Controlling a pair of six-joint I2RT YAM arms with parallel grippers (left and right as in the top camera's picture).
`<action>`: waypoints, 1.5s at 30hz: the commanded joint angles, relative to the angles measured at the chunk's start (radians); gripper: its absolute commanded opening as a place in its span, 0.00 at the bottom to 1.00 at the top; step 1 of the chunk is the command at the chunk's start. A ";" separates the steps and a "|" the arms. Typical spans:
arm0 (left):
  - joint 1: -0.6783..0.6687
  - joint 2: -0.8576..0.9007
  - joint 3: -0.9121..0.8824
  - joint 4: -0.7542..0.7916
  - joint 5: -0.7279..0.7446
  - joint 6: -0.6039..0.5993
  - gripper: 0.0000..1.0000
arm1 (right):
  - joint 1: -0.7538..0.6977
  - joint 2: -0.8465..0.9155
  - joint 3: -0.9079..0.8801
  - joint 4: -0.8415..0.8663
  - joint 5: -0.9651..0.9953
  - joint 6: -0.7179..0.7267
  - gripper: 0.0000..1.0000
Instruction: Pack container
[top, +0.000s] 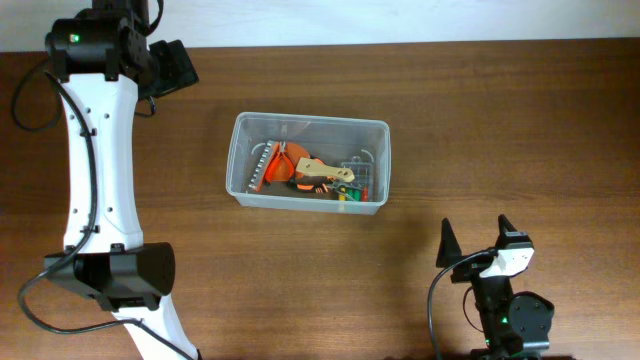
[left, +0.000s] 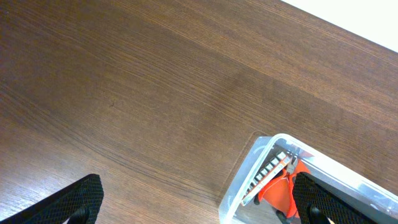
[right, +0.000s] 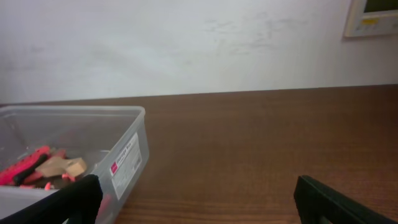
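The left pincer (left: 198, 200) hangs wide open with nothing in it, near the far left corner of the desk (top: 500, 120). Its two black fingers (left: 78, 200) frame bare wood and one corner of the container (top: 310, 120). The right pincer (top: 476, 242) is also spread wide and empty, by the near edge, right of the middle. The container stands about midway across the desk, well apart from both pincers. Inside lie orange-handled tools (top: 285, 165), a tan piece (top: 325, 172) and a small clear case (top: 362, 170). A label (right: 121, 163) shows on one end wall.
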 joint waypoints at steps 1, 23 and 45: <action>0.004 0.000 -0.003 -0.003 -0.008 -0.005 0.99 | 0.011 -0.013 -0.009 0.007 -0.019 -0.027 0.99; 0.004 0.000 -0.003 -0.003 -0.008 -0.005 0.99 | 0.009 -0.013 -0.009 -0.008 -0.095 -0.150 0.99; 0.004 0.000 -0.003 -0.004 -0.008 -0.005 0.99 | 0.009 -0.013 -0.009 -0.008 -0.095 -0.150 0.98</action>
